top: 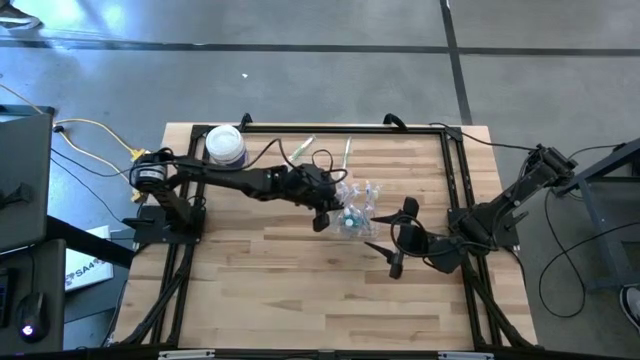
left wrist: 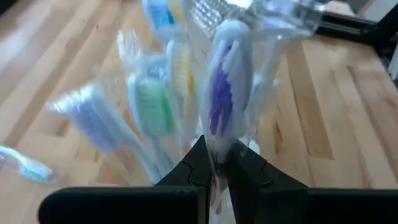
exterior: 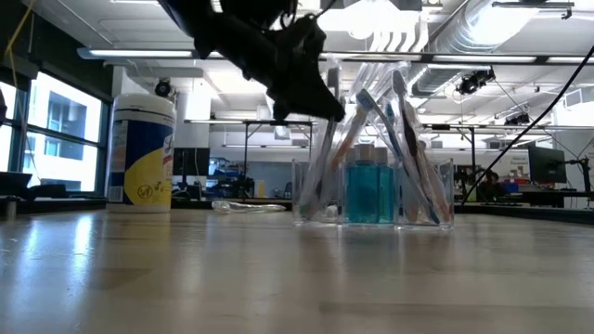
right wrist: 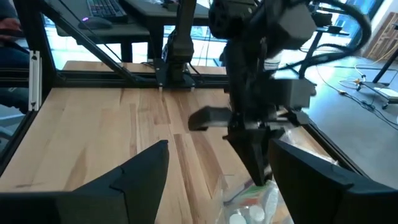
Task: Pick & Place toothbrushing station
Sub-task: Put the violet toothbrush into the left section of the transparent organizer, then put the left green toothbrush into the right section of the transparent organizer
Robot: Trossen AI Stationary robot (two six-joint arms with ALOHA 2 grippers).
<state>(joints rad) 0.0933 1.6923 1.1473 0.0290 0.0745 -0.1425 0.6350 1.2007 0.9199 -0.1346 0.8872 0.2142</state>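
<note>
The toothbrushing station (exterior: pixel 376 190) is a clear plastic holder standing on its base on the wooden table (top: pixel 300 290). It holds two blue bottles and several wrapped toothbrushes (left wrist: pixel 152 106) that lean in it, heads up. My left gripper (top: pixel 325 215) hovers at its left side, over the station's left end (exterior: pixel 316 93), and is shut on a wrapped toothbrush with purple and white bristles (left wrist: pixel 224 93). My right gripper (top: pixel 400 238) waits open just right of the station (top: pixel 357 210), with nothing between its fingers (right wrist: pixel 227 180). My left gripper pinches the wrapped toothbrush just below its head (left wrist: pixel 217 148) between its two fingers. The fingers slant down from the table's left side and lie across the brush. The head stands up past the fingertips. The handle runs down below the fingers into the station.
A white tub with a yellow label (exterior: pixel 141 153) stands at the far left of the table (top: pixel 225 145). Loose wrapped toothbrushes (top: pixel 300 150) lie near the far edge. Black frame rails (top: pixel 455 180) run along the table's sides. The near half is bare wood.
</note>
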